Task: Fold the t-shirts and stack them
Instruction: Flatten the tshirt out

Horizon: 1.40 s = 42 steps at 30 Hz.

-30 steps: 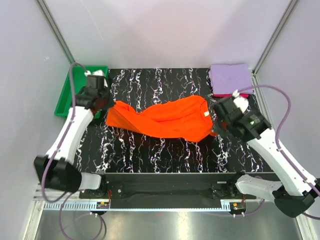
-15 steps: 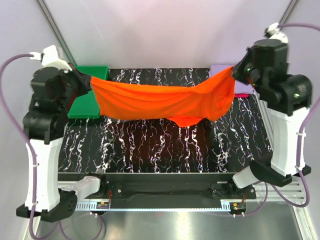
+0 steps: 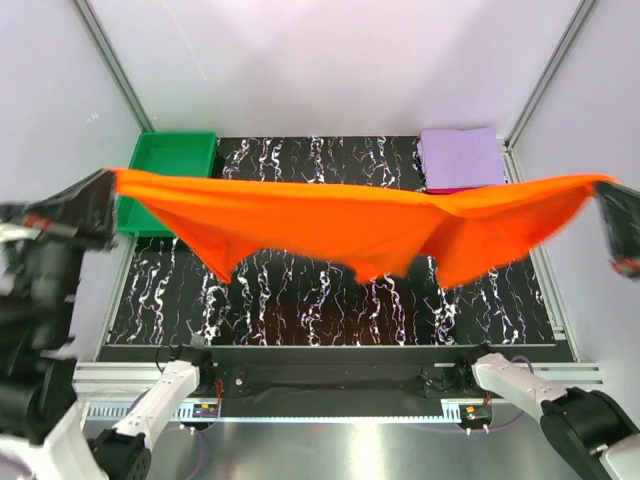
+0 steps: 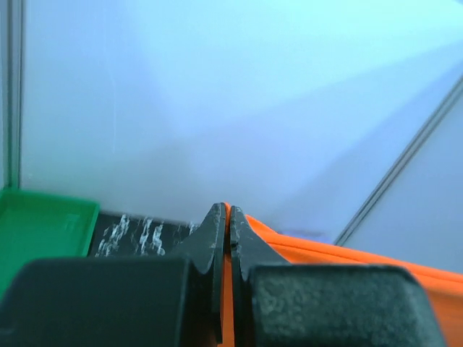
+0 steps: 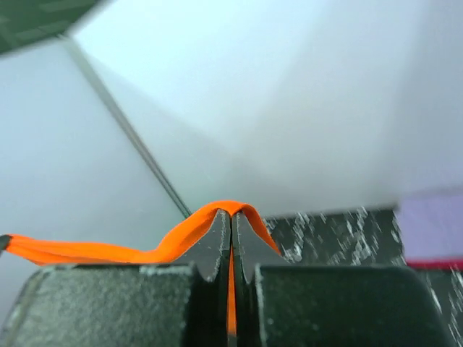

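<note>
- While both arms are raised and spread wide, the orange shirt (image 3: 340, 225) hangs stretched in the air between them, clear of the table (image 3: 330, 300).
- From the top view, the shirt spans nearly the whole width. Its upper edge runs taut from the far left to the far right, and its lower edge sags in uneven points over the middle of the table.
- Left gripper (image 4: 223, 224): the jaws are pressed together on a thin fold of the orange cloth. In the wrist view the cloth shows as a bright line between the two black fingers and trails off to the right.
- Right gripper (image 5: 231, 228): the jaws are likewise clamped on the orange cloth. The cloth humps over the fingertips and runs away to the left as a narrow band.
- In the top view both grippers are blurred, at the far left and far right edges, each at one end of the shirt.
- A purple shirt (image 3: 460, 155) lies folded flat at the back right corner of the table.
- A pink shirt (image 3: 455, 189) lies under the purple one. Only a thin sliver shows along the near edge, so whether it is folded cannot be told.
- A green tray (image 3: 150, 165) sits at the back left corner, its near part hidden behind the lifted orange cloth.
</note>
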Available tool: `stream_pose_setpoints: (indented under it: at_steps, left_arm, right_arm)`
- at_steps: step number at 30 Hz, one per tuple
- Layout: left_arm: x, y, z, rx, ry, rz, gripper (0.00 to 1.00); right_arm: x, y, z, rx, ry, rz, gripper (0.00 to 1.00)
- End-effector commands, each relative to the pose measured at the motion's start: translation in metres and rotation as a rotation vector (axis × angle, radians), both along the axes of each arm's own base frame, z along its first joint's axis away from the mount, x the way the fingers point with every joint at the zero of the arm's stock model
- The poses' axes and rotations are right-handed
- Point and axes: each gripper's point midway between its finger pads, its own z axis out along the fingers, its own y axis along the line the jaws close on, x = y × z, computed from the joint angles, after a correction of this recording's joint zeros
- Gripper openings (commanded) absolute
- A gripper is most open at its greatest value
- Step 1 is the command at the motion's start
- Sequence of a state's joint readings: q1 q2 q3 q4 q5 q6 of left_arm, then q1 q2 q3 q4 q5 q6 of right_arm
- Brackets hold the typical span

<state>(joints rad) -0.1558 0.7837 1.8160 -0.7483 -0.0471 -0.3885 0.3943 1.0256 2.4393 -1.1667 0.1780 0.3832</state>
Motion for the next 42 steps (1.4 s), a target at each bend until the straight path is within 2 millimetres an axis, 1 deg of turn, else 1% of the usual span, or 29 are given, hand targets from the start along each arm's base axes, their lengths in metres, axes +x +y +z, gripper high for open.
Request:
stream_pose_setpoints:
  at_steps: [1,4,8,10,12,13,14,15,16,17,19,20,22,23,25,26,29,30,31,32,33,35,36,37,38,39,40,41,42]
  left_arm:
    - [-0.041,0.003,0.042,-0.029,-0.206,-0.017,0.00]
    - [-0.072,0.008,0.059,-0.057,-0.300,-0.022,0.00]
    - [-0.086,0.009,0.067,-0.071,-0.333,-0.029,0.00]
    - [-0.072,0.005,0.056,-0.074,-0.294,-0.043,0.00]
    - [-0.055,0.000,0.044,-0.076,-0.252,-0.058,0.00]
    - [-0.034,-0.005,0.028,-0.080,-0.199,-0.065,0.00]
    - [-0.022,-0.007,0.019,-0.079,-0.168,-0.066,0.00]
    - [-0.013,-0.013,0.010,-0.067,-0.144,-0.088,0.00]
    - [0.013,-0.017,-0.016,-0.058,-0.079,-0.087,0.00]
    - [0.024,-0.018,-0.029,-0.059,-0.046,-0.081,0.00]
    - [0.052,-0.022,-0.059,-0.036,0.020,-0.078,0.00]
    - [0.078,-0.026,-0.102,-0.024,0.119,-0.075,0.00]
    - [0.104,-0.029,-0.134,-0.009,0.148,-0.070,0.00]
    - [0.124,-0.032,-0.187,-0.003,0.252,-0.065,0.00]
    - [0.148,-0.028,-0.225,0.014,0.288,-0.023,0.00]
    - [0.158,-0.026,-0.269,0.031,0.361,-0.001,0.00]
    - [0.185,-0.015,-0.329,0.047,0.474,0.085,0.00]
    - [0.193,-0.015,-0.339,0.052,0.482,0.090,0.00]
    - [0.202,-0.015,-0.346,0.058,0.477,0.097,0.00]
    - [0.216,-0.014,-0.375,0.072,0.557,0.113,0.00]
    - [0.227,-0.014,-0.375,0.078,0.559,0.124,0.00]
    - [0.249,-0.018,-0.384,0.105,0.596,0.115,0.00]
    - [0.261,-0.022,-0.410,0.136,0.667,0.095,0.00]
    - [0.277,-0.026,-0.397,0.138,0.641,0.084,0.00]
    - [0.286,-0.026,-0.400,0.144,0.648,0.087,0.00]
    - [0.297,-0.026,-0.419,0.154,0.690,0.092,0.00]
    - [0.310,-0.025,-0.409,0.149,0.673,0.098,0.00]
    - [0.319,-0.023,-0.412,0.146,0.687,0.104,0.00]
    - [0.328,-0.020,-0.427,0.147,0.726,0.114,0.00]
  right_arm:
    - [-0.037,0.007,0.047,-0.029,-0.236,0.098,0.00]
    - [-0.071,0.013,0.064,-0.017,-0.345,0.190,0.00]
    - [-0.080,0.014,0.070,0.009,-0.379,0.219,0.00]
    - [-0.063,0.020,0.060,-0.009,-0.335,0.215,0.00]
    - [-0.034,0.030,0.046,-0.046,-0.275,0.207,0.00]
    - [-0.022,0.032,0.040,-0.050,-0.253,0.190,0.00]
    - [0.006,0.042,0.025,-0.068,-0.202,0.188,0.00]
    - [0.018,0.046,0.017,-0.085,-0.185,0.182,0.00]
    - [0.032,0.047,0.009,-0.087,-0.159,0.158,0.00]
    - [0.061,0.057,-0.016,-0.115,-0.099,0.151,0.00]
    - [0.091,0.054,-0.045,-0.143,-0.043,0.077,0.00]
    - [0.121,0.059,-0.082,-0.174,0.032,0.047,0.00]
    - [0.149,0.052,-0.119,-0.201,0.102,-0.041,0.00]
    - [0.168,0.057,-0.153,-0.220,0.152,-0.056,0.00]
    - [0.188,0.059,-0.186,-0.229,0.204,-0.086,0.00]
    - [0.201,0.062,-0.213,-0.238,0.242,-0.097,0.00]
    - [0.231,0.068,-0.260,-0.256,0.318,-0.123,0.00]
    - [0.238,0.068,-0.269,-0.273,0.332,-0.134,0.00]
    - [0.254,0.069,-0.290,-0.299,0.381,-0.147,0.00]
    - [0.265,0.064,-0.293,-0.299,0.383,-0.162,0.00]
    - [0.281,0.066,-0.312,-0.325,0.426,-0.162,0.00]
    - [0.304,0.054,-0.316,-0.318,0.430,-0.193,0.00]
    - [0.314,0.052,-0.320,-0.312,0.442,-0.194,0.00]
    - [0.328,0.052,-0.337,-0.324,0.479,-0.189,0.00]
    - [0.340,0.046,-0.331,-0.315,0.465,-0.208,0.00]
    - [0.354,0.044,-0.348,-0.327,0.501,-0.211,0.00]
    - [0.362,0.042,-0.353,-0.323,0.512,-0.201,0.00]
    - [0.373,0.041,-0.344,-0.320,0.500,-0.200,0.00]
    - [0.385,0.040,-0.362,-0.339,0.537,-0.199,0.00]
